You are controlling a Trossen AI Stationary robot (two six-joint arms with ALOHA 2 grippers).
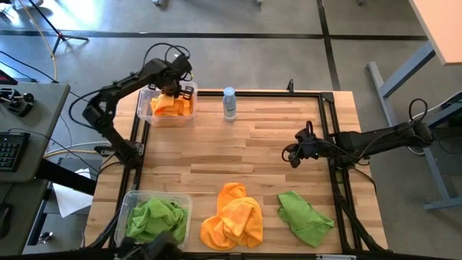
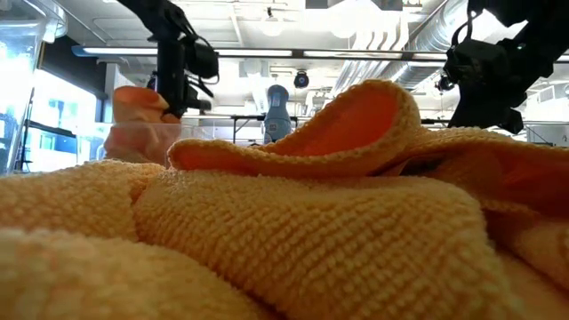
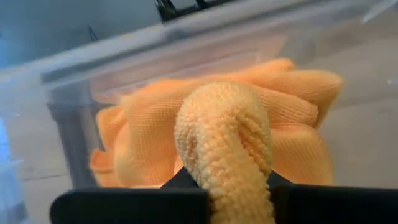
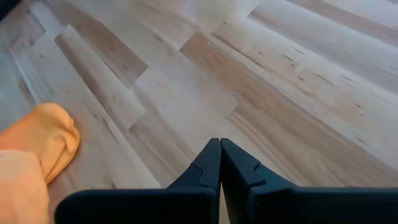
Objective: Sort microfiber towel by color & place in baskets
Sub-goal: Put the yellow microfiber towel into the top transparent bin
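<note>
My left gripper point(image 1: 171, 92) is over the far left clear basket point(image 1: 189, 115) and is shut on an orange towel point(image 3: 227, 134). More orange cloth point(image 1: 167, 107) lies in that basket. My right gripper point(image 4: 220, 163) is shut and empty above the bare table at the right. An orange towel point(image 1: 232, 218) and a green towel point(image 1: 304, 215) lie on the table near the front edge. A second clear basket point(image 1: 137, 197) at the near left holds green towels point(image 1: 155, 219). My left gripper pinches a bunched fold of the orange towel point(image 3: 231, 167) between its two fingers, coming from above over the basket. The fold bulges out past the fingertips. The rest of the towel lies in the basket below.
A small clear water bottle point(image 1: 229, 103) stands at the far edge, right of the orange basket. The middle of the wooden table point(image 1: 245, 155) is bare. In the low view the near orange towel point(image 2: 293, 222) fills the foreground.
</note>
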